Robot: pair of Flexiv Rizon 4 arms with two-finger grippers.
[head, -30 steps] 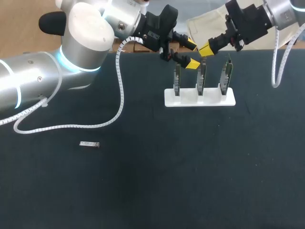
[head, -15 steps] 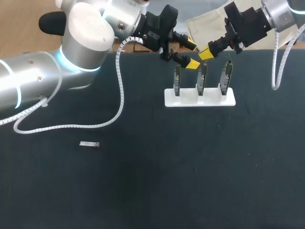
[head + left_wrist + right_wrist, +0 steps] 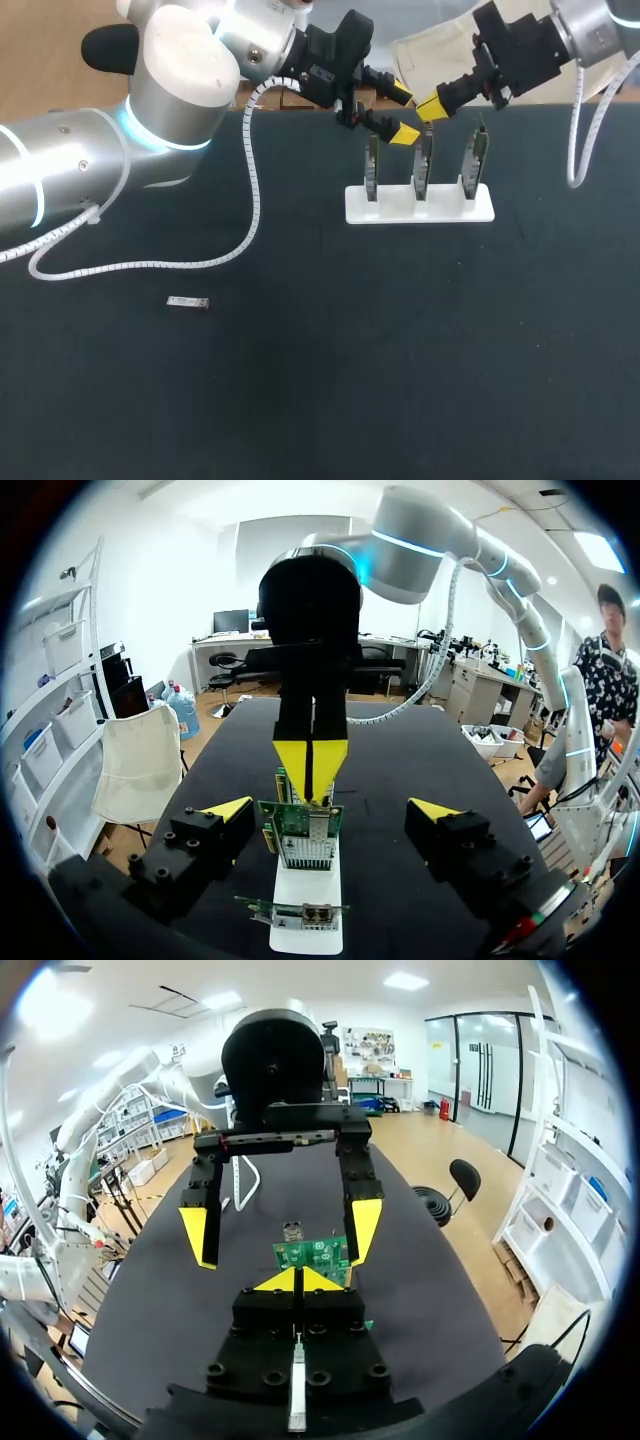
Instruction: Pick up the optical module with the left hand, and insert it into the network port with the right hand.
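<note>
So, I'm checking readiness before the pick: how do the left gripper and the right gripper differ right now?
The left gripper has its fingers wide apart; the right gripper has its yellow tips pressed together. The left gripper reaches in from the robot's left side, the right gripper from its right. Both hover above the white stand of upright cards, far from the optical module lying on the table.
</note>
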